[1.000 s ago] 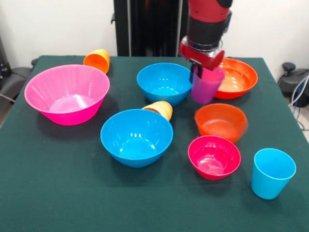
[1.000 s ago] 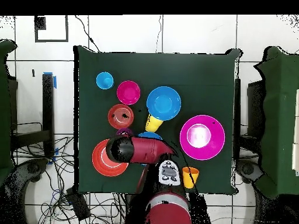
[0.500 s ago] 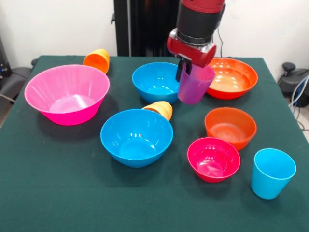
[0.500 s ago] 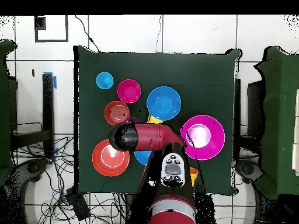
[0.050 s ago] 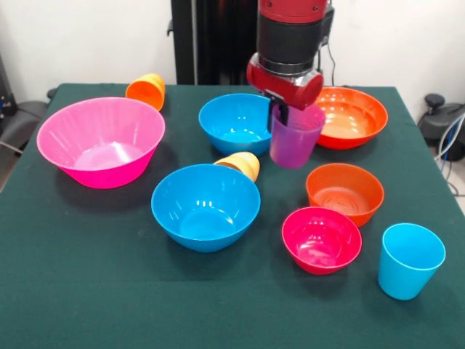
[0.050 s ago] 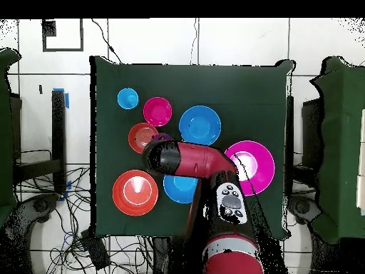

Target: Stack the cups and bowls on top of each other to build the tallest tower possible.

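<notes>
While suspended above the bench (image 5: 87, 291), held clear of every bowl: translucent purple cup (image 5: 294, 142), mouth up, pinched at its rim by the hand (image 5: 282, 110), one finger inside the wall and one outside. Hand closed on the cup; grip point at the upper left of the rim, cup body hanging below and slightly right of the wrist, near upright. Located at upper centre of the front view, between the far blue bowl (image 5: 238, 123) to its left and the wide orange-red bowl (image 5: 350, 116) to its right, with the small orange bowl (image 5: 344, 193) below and right. Mostly hidden under the arm in the overhead view, only a sliver of purple visible beside the small orange bowl (image 6: 142, 137).

Handling, judged from appearance: thin-walled plastic, light, stiff enough for a rim pinch, glossy and likely slippery, so liable to swing or rotate about a single-wall grasp; unlikely to break if dropped. Taper suggests easy nesting, mouth up, into a bowl or another cup. Best hold: the rim wall, as shown.

Elsewhere on the bench: large pink bowl (image 5: 101, 140) at left, near blue bowl (image 5: 205, 206) at centre, yellow-orange cup (image 5: 241, 164) on its side touching that bowl's far rim, orange cup (image 5: 147, 90) tipped at upper left, small magenta bowl (image 5: 322, 236) and light blue cup (image 5: 409, 259) at lower right.
</notes>
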Tool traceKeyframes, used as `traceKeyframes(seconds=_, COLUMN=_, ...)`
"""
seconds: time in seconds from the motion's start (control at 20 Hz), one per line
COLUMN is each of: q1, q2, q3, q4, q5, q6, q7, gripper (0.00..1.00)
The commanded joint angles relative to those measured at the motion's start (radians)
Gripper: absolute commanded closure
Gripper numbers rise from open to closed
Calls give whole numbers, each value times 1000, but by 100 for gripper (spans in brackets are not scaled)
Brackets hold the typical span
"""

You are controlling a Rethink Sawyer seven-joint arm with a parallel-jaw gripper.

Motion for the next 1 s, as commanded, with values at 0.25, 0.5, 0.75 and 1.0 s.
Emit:
traceKeyframes(seconds=0.25, q1=79, q2=-16, q3=77, q4=154, q5=212, q6=-39, q7=277, gripper=100)
traceKeyframes(seconds=0.5, q1=66, q2=2, q3=81, q4=214, q5=272, q6=-106, q7=234, gripper=100)
traceKeyframes(seconds=0.75, q1=-4, q2=63, q3=112, q4=215, q5=225, q6=-197, q7=99, gripper=100)
traceKeyframes(seconds=1.0, q1=-112, q2=167, q3=199, q4=208, q5=160, q6=-330, q7=31, gripper=100)
